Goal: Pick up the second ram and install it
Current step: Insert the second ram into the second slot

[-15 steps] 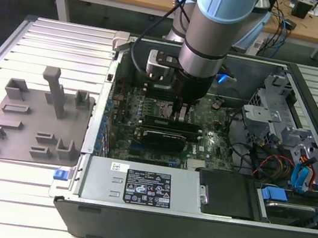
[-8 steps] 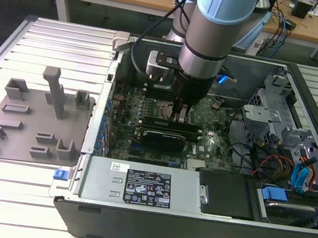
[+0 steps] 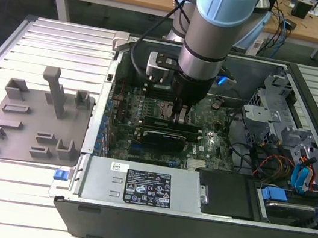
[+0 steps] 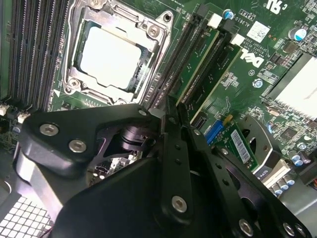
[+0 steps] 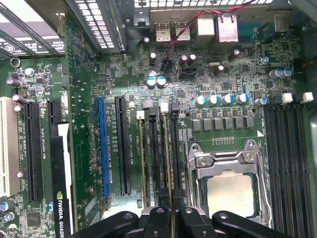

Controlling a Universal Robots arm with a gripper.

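My gripper point(image 3: 179, 117) reaches down into the open computer case point(image 3: 189, 228), onto the memory slots beside the processor socket. Its black fingers point(image 4: 184, 148) are shut on the second ram point(image 4: 198, 67), a long green stick standing on edge in a slot. In the first wrist view the second ram point(image 5: 170, 163) shows as a thin edge running out from between the gripper point(image 5: 171, 218). Another green stick point(image 4: 221, 74) stands in a slot two places further from the socket. I cannot tell how deep the held stick sits.
The silver processor point(image 4: 111, 57) lies in its socket right next to the slots. A grey tray with upright posts point(image 3: 36, 123) sits on the table at the exterior view's left. A graphics card point(image 5: 62, 188), a power supply point(image 3: 141, 189) and a drive cage point(image 3: 275, 120) crowd the case.
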